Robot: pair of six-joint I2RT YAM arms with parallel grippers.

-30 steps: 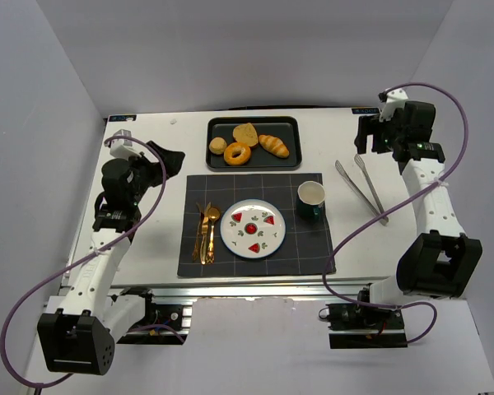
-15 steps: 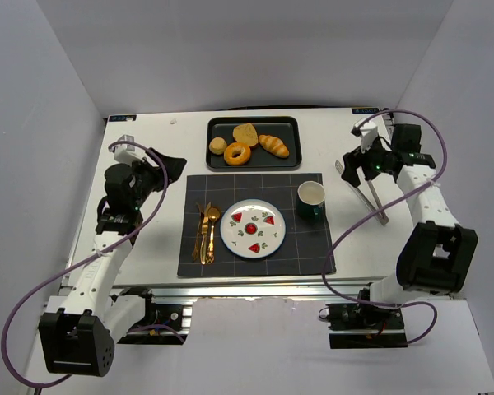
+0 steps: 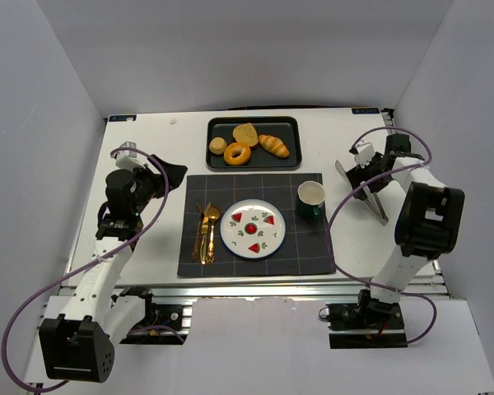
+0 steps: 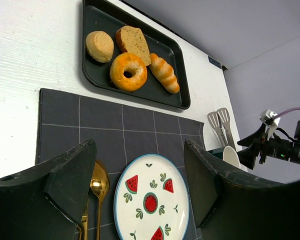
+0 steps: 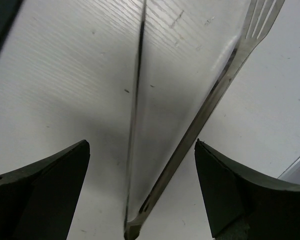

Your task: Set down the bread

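Right gripper (image 5: 140, 200), jaws spread wide, hangs low over the tongs (image 5: 205, 115); both blades lie between its fingers, ungripped. Left gripper (image 4: 140, 187), likewise spread and holding nothing, hovers left of the mat (image 3: 313, 247). The bread (image 3: 246, 134), four pieces, lies in the tray (image 3: 294, 144) at the table's far side, beyond the plate (image 3: 252, 228).

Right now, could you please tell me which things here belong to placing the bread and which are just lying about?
Belonging to the job: tray; bread slice; bun; doughnut; croissant; tongs; plate, the likely target; right gripper, open over the tongs.

Just lying about: mug; gold cutlery; placemat.
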